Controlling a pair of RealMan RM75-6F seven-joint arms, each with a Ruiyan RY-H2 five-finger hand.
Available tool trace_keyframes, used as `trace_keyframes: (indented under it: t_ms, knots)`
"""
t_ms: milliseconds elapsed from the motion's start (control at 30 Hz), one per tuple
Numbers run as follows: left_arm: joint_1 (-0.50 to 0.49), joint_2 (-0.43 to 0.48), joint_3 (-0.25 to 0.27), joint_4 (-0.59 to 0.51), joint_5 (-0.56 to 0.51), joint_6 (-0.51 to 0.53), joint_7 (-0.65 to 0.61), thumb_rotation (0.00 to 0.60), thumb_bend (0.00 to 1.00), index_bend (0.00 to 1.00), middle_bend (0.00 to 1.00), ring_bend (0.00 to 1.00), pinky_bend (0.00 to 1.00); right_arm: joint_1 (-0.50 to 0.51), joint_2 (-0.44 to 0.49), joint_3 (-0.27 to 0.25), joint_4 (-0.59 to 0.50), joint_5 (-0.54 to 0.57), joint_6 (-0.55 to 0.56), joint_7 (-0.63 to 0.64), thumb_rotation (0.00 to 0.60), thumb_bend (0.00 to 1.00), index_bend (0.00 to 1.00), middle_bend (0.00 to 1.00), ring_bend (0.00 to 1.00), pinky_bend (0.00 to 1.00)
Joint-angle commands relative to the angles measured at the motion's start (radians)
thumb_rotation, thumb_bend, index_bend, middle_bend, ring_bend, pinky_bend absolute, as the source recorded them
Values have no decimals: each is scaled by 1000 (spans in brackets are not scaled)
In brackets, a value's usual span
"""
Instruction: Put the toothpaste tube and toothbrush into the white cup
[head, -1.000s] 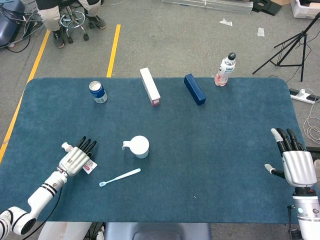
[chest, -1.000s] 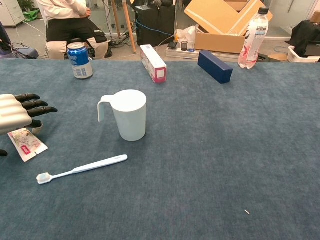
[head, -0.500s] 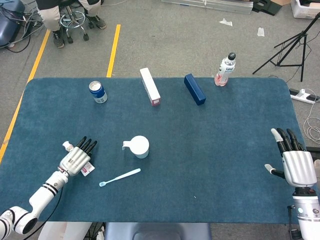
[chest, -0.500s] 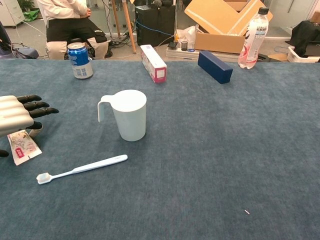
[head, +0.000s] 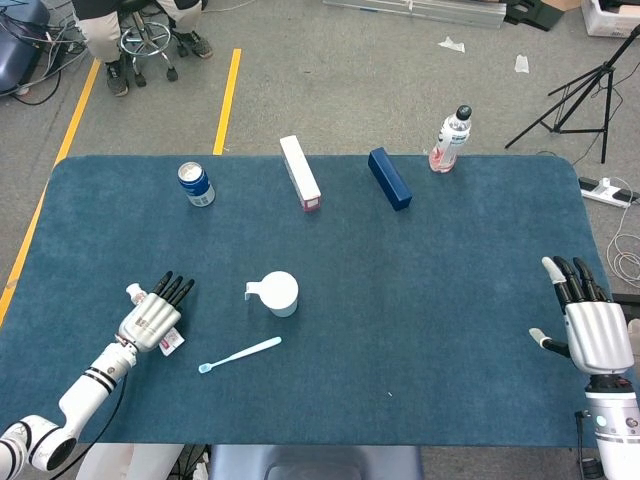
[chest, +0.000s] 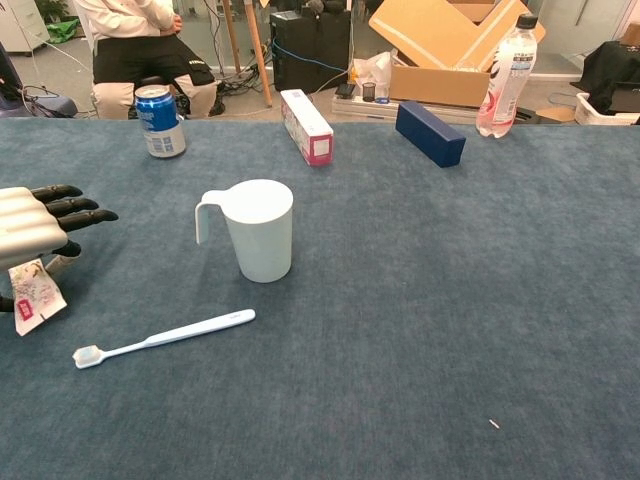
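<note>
Head view: left hand (head: 151, 319) lying over the toothpaste tube (head: 171, 341), well left of the white cup (head: 279, 293); toothbrush (head: 241, 354) flat on the desk (head: 420, 270) just in front of the cup. Right hand (head: 594, 325) far right of the cup, fingers spread, empty.

Chest view: tube (chest: 30, 299) tilted up under the left hand (chest: 40, 222), seemingly pinched, though grip partly hidden. Probably mid-pickup; next, carrying to the cup (chest: 258, 229) and lowering upright.

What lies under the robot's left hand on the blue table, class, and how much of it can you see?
Under the left hand lies the toothpaste tube: its flat printed end sticks out below the palm. The rest of the tube, except the cap, is covered by the hand, and whether the fingers grip it cannot be told.
</note>
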Motion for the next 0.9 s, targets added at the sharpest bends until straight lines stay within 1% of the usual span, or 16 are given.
trace_keyframes:
  t_ms: [33,233,500,900]
  knots:
    - [3,1,-2,-4,-2,6,-3,600,34,587,0,0,0,0,0,0,0,0,0,0,600,0,23,112,33,346]
    - [13,-3,-13,-13,-14,25,-33,600,35,628,0,0,0,1,-1,1,1,3,-4,-1,600,0,23,112,33,346]
    - [31,1,-35,-43,-53,44,-62,600,35,632,0,0,0,1,0,1,1,2,-3,1,600,0,23,112,33,346]
    - [63,10,-99,-112,-122,117,-124,600,35,646,0,0,0,2,0,1,1,4,-5,3,600,0,23,113,33,346]
